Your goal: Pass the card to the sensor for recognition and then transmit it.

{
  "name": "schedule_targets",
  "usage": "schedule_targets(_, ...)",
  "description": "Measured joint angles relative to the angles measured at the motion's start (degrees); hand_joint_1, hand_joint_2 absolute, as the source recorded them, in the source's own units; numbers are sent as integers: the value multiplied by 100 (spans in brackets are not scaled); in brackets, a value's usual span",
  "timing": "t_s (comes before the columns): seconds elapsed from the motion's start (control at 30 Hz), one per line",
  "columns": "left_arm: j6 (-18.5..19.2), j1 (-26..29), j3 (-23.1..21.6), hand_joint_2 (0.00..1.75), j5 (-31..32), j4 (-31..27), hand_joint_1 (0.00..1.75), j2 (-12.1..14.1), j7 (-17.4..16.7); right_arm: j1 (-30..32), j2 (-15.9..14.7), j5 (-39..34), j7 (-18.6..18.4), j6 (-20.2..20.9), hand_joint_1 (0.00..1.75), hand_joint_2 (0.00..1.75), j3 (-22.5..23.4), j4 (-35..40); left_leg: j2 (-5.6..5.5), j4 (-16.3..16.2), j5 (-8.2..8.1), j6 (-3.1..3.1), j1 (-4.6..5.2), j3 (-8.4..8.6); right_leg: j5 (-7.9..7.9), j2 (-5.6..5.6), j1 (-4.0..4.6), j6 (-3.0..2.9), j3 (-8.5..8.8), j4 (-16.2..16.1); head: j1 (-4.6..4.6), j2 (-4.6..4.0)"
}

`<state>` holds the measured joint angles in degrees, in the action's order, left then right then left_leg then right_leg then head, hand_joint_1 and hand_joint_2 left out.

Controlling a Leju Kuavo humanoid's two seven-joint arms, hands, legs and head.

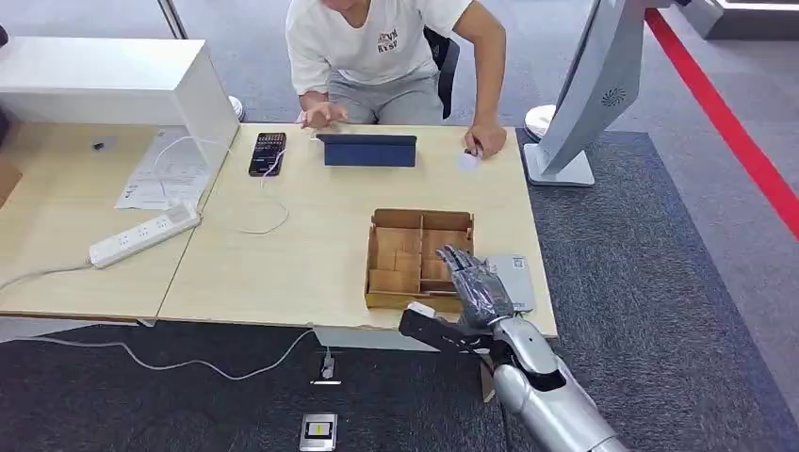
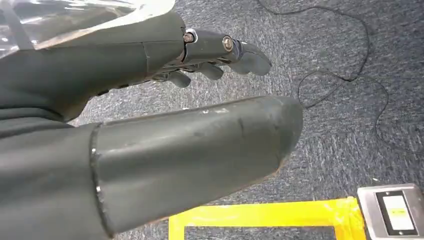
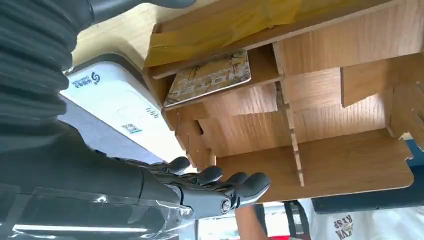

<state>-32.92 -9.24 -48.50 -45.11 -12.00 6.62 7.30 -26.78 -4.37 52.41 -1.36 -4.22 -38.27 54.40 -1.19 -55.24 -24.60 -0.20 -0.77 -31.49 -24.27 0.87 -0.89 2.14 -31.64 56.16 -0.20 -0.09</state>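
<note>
Card (image 3: 207,77) lies flat in a corner compartment of the wooden box (image 1: 396,278), on the side next to the white sensor (image 3: 112,107). Right hand (image 1: 476,282) hovers over the box's right edge, fingers (image 3: 220,177) spread, holding nothing. Left hand (image 2: 150,125) hangs over grey carpet, fingers apart, empty. A person (image 1: 377,47) sits across the table (image 1: 311,217) behind a tablet (image 1: 367,149).

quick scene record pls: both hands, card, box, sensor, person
right hand: open, fingers extended over the near right part of the compartmented wooden box, holding nothing
left hand: open, hanging above grey carpet
card: patterned, lying flat in a box compartment, untouched
sensor: white flat reader on the table, right of the box
person: white T-shirt, seated at the far side of the table, one hand on a small white object
</note>
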Motion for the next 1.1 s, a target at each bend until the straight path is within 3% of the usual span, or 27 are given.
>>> schedule_targets(0.2, 0, 0, 0, 0, -17, 0, 0, -4, -17, -2, -4, -64, -2, 88, 0, 175, 0, -2, 0, 0, 0, 0, 0, 0, 0, 0, 0, 0, 0, 0, 0, 0)
schedule_targets(0.23, 0, 0, 2, 0, -17, 0, 0, -4, -17, -2, -4, -64, -2, 90, 9, 175, 0, -2, 0, 0, 0, 0, 0, 0, 0, 0, 0, 0, 0, 0, 0, 0)
schedule_targets(0.3, 2, 0, 2, 0, -17, 0, 0, -7, -17, -5, -7, -81, -2, 114, 51, 175, 0, -2, 0, 0, 0, 0, 0, 0, 0, 0, 0, 0, 0, 0, 0, 0)
schedule_targets(0.33, 2, 0, 2, 0, -17, 0, 0, -7, -17, -6, -7, -85, -2, 136, 106, 175, 0, -2, 0, 0, 0, 0, 0, 0, 0, 0, 0, 0, 0, 0, 0, 0)
schedule_targets(0.37, 4, 0, 2, 0, -17, 0, 0, -7, -28, -5, -7, -90, -2, 158, 131, 175, 0, -2, 0, 0, 0, 0, 0, 0, 0, 0, 0, 0, -1, 0, 0, 0)
schedule_targets(0.4, 4, 0, 2, 0, -17, 0, 0, -7, -39, -5, -9, -99, -4, 193, 131, 175, 0, -2, 0, 0, 0, 0, 0, 0, 0, 0, 0, 0, -1, 0, 0, 0)
schedule_targets(0.43, 18, 0, 4, 0, -17, 2, 0, -9, -46, -5, -11, -101, -9, 228, 145, 175, 0, -2, 0, 0, 0, 0, 0, 0, 0, 0, 0, 0, -1, -1, 0, 0)
schedule_targets(0.53, 39, 0, 2, 0, -20, 0, 0, -9, -65, -5, -35, -136, -17, 315, 147, 175, -2, -2, 0, 0, 0, 0, 0, 0, 0, 0, 0, 0, -1, -1, 0, 0)
schedule_targets(0.77, 44, -1, 4, 0, -46, 2, 0, -9, -101, 16, -85, -168, -129, 309, 136, 175, -4, -7, 0, 0, 0, 0, 0, 0, 0, 0, 0, 0, -1, -1, 0, 0)
schedule_targets(0.8, 44, -1, 9, 0, -44, 0, 0, -9, -101, 19, -87, -166, -166, 282, 126, 175, -4, -5, 0, 0, 0, 0, 0, 0, 0, 0, 0, 0, -1, -1, 0, 0)
schedule_targets(0.93, 44, -3, 11, 0, -44, 2, 0, -9, -101, 41, -85, -164, -260, 258, 126, 175, -9, 7, 0, 0, 0, 0, 0, 1, 0, 0, 0, 0, -1, 0, 0, 0)
schedule_targets(1.03, 44, -3, 22, 0, -44, 2, 0, -9, -101, 42, -87, -184, -278, 260, 86, 175, -7, 13, 1, 0, 0, 0, 0, 2, 0, 0, 0, 0, 0, 0, 0, 0)
schedule_targets(1.1, 44, -3, 35, 0, -44, 2, 0, -9, -101, 45, -87, -184, -295, 265, 86, 175, -7, 13, 1, 0, 0, 0, 0, 1, 0, 0, 0, 0, -1, -1, 0, 0)
